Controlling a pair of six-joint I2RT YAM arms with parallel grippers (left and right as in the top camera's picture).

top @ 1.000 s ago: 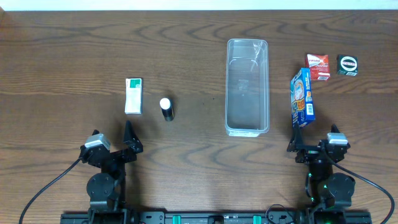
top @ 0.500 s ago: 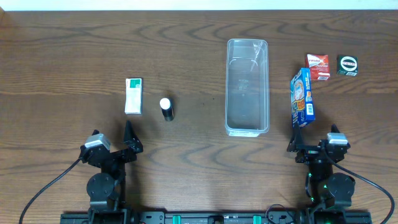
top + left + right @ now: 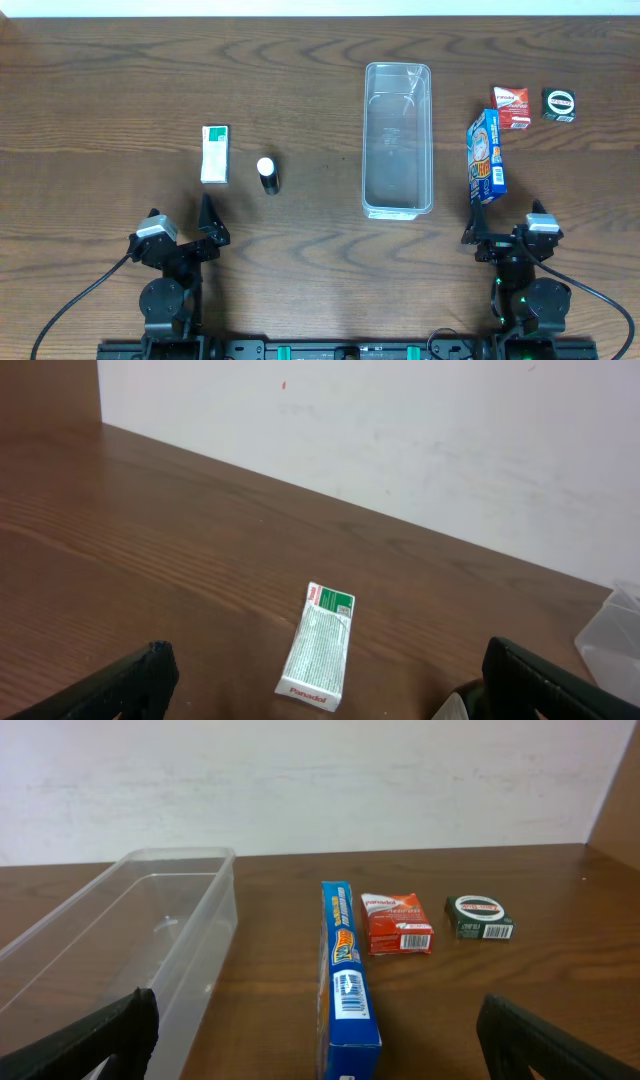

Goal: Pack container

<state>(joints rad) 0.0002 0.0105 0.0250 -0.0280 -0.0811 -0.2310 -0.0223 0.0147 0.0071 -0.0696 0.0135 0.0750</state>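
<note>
Nothing packed yet — my left tool [image 3: 330,690] and right tool [image 3: 320,1040] hang released; next, I'd grab the blue box [image 3: 345,990] dead ahead, bin [image 3: 215,930] ahead-left.

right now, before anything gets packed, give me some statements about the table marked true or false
The bin is empty. True.
The blue box lies inside the bin. False: it stands outside, on the bin's right.
The red box and the small dark box are on the bin's right. True.
The bottle has a red cap. False: the cap is white.
The green and white box touches the bottle. False: they sit apart.
</note>
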